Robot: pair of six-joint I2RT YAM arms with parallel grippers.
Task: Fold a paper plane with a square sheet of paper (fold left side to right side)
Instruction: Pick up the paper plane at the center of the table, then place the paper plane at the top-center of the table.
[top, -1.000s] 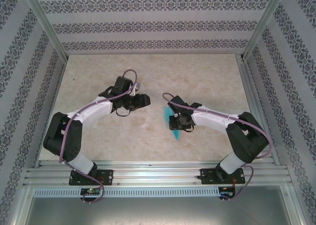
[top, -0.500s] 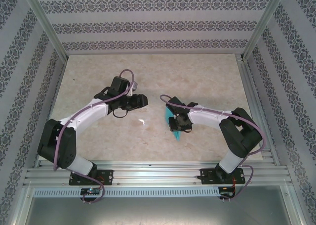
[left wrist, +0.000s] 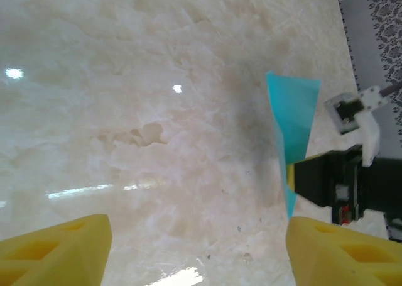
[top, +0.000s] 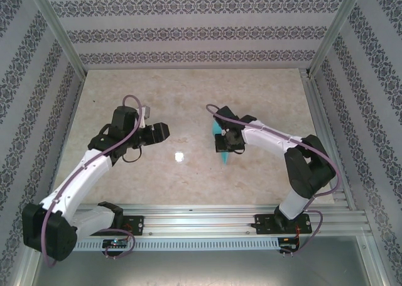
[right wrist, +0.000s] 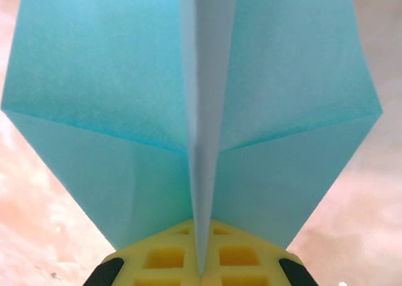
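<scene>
The paper plane [right wrist: 201, 78], wings spread, is held right of the table's middle. It is pinched at its centre crease by the right gripper [right wrist: 201, 264], whose jaws have now been closed fully. The left gripper [top: 160, 131] has been drawn away leftward and opened wide, empty. Folding is judged finished. The table [top: 188, 91] is bounded by patterned walls [top: 188, 34]; nothing is seen obstructing.

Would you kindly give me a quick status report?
Left gripper open, empty. Right gripper shut on paper plane, pinching its centre crease. Nothing in the way.

Paper plane [right wrist: 276, 97] sits in right pincer [right wrist: 201, 264], well right of left pincer [left wrist: 198, 251].
</scene>
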